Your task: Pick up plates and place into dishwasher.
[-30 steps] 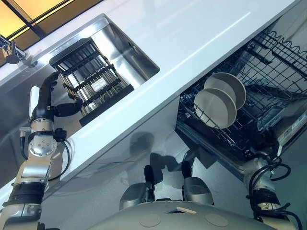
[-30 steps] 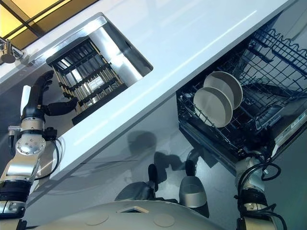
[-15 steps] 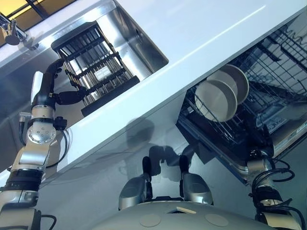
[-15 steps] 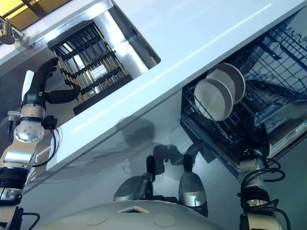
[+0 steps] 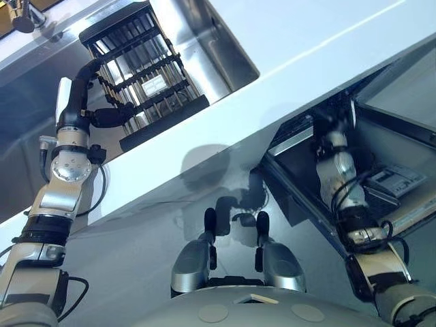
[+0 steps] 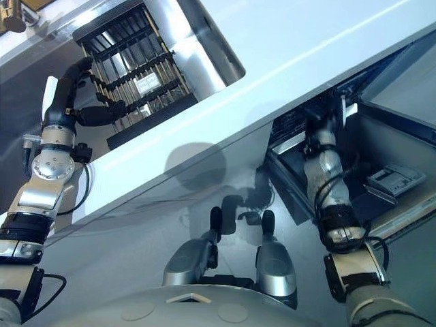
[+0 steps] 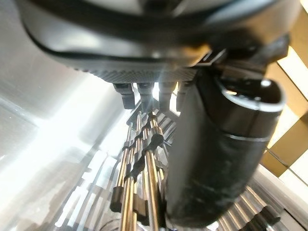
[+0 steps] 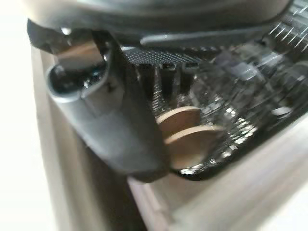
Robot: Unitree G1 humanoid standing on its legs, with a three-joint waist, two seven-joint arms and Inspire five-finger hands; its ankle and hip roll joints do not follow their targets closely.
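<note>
Two round plates (image 8: 191,139) stand upright in the dishwasher rack (image 8: 250,91).

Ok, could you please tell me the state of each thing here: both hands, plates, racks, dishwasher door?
Left hand: open, fingers straight beside the dish rack.
Dish rack: standing in the sink.
Right hand: at the dishwasher rack, grasp not clear.
Plates: two, upright in the dishwasher rack.
Dishwasher door: open, folded down.
</note>
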